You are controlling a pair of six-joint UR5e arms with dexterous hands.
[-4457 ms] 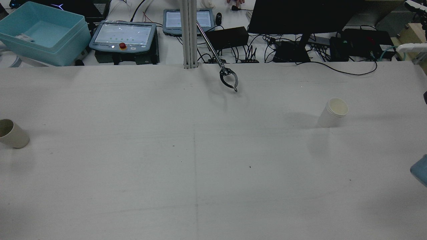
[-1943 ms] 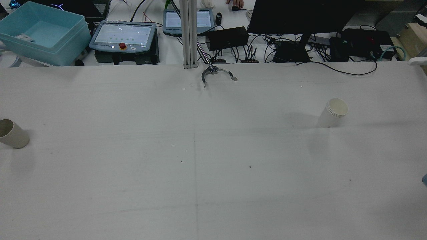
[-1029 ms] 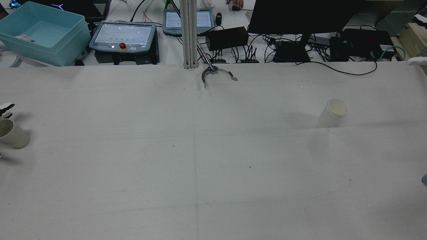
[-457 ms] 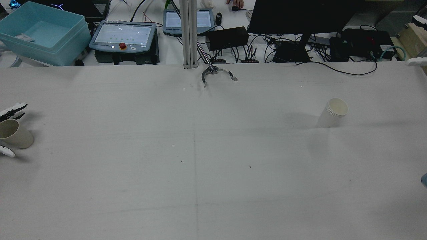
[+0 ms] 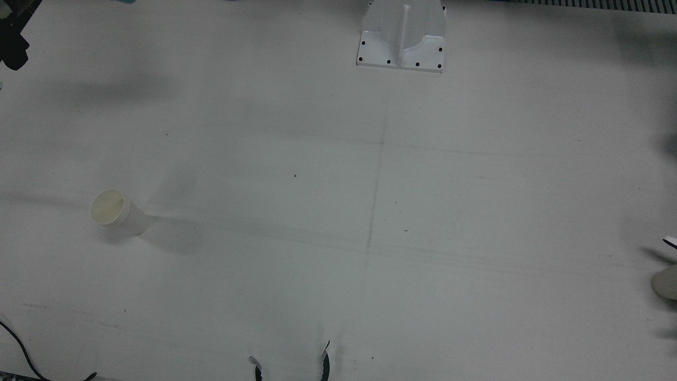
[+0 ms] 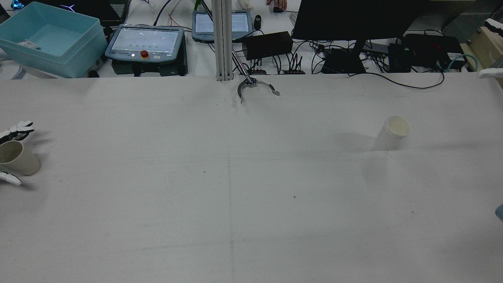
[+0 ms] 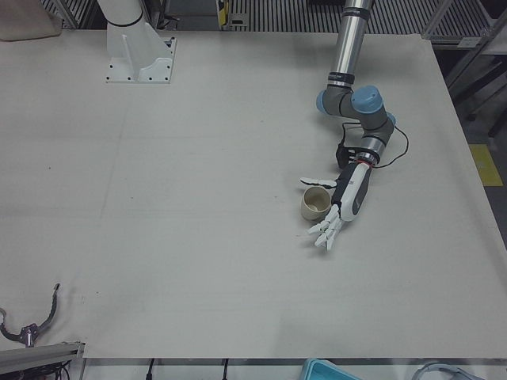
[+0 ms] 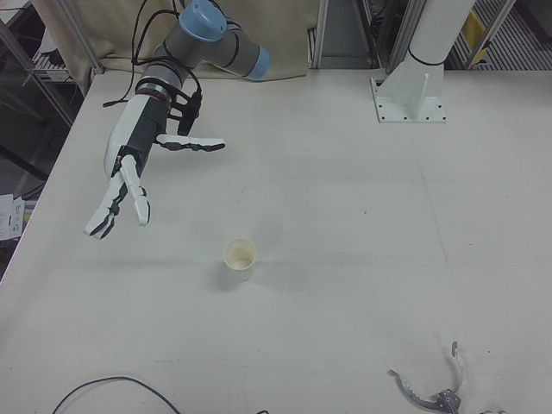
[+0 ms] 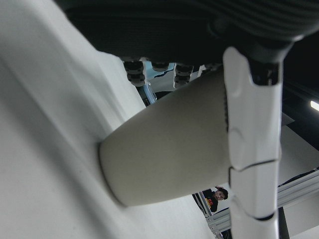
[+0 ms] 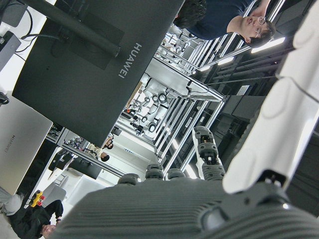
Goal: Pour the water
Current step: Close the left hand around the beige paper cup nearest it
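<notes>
- Beige cup stands upright near the table's left edge, between the spread fingers of the left hand.
- Left hand's thumb lies on the cup's near side and the other fingers on its far side; whether they touch the cup cannot be told, so the grip is unclear.
- White cup stands upright on the right half, well apart from the beige cup.
- Right hand hovers above the table beside the white cup, fingers splayed, holding nothing.
- Grabber tool lies at the far edge.
</notes>
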